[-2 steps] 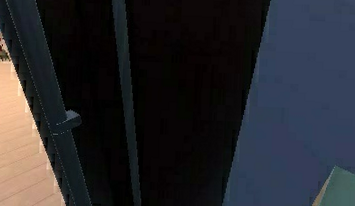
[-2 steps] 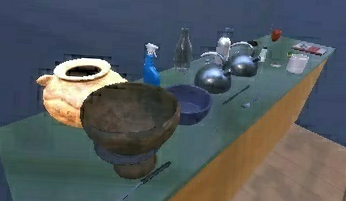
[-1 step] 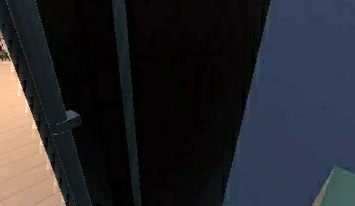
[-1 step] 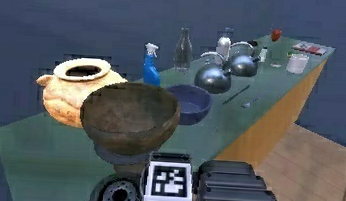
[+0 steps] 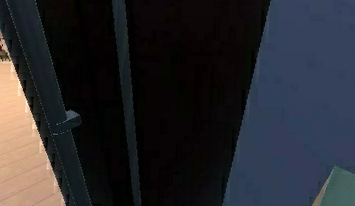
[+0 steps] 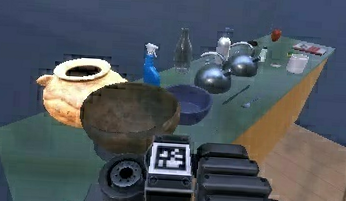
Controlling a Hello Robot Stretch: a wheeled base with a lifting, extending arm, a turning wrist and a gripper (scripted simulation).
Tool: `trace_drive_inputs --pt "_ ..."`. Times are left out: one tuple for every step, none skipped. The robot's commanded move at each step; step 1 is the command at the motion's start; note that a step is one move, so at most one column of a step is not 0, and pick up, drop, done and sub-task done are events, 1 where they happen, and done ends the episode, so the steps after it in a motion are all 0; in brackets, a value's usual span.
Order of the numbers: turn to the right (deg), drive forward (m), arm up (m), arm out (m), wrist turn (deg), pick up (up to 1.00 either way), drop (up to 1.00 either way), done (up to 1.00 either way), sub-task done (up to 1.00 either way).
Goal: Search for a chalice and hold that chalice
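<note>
Gripper (image 6: 125, 172) sits low over the counter's near end, presumably lined up for a grasp; jaws' state and any load cannot be told. Just beyond stand a tan pot (image 6: 73, 94), the big brown bowl (image 6: 130, 116) beside it, then a blue bowl (image 6: 194, 102).

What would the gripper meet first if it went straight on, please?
Probably the big brown bowl, which stands on the counter just beyond the gripper, though depth is hard to judge.
</note>
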Motion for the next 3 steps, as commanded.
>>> trace_drive_inputs --pt "0.0 0.0 0.0 0.0 45.0 0.0 0.0 0.0 0.0" --pt "0.0 0.0 0.0 0.0 45.0 0.0 0.0 0.0 0.0" --pt "0.0 0.0 0.0 0.0 45.0 0.0 0.0 0.0 0.0"
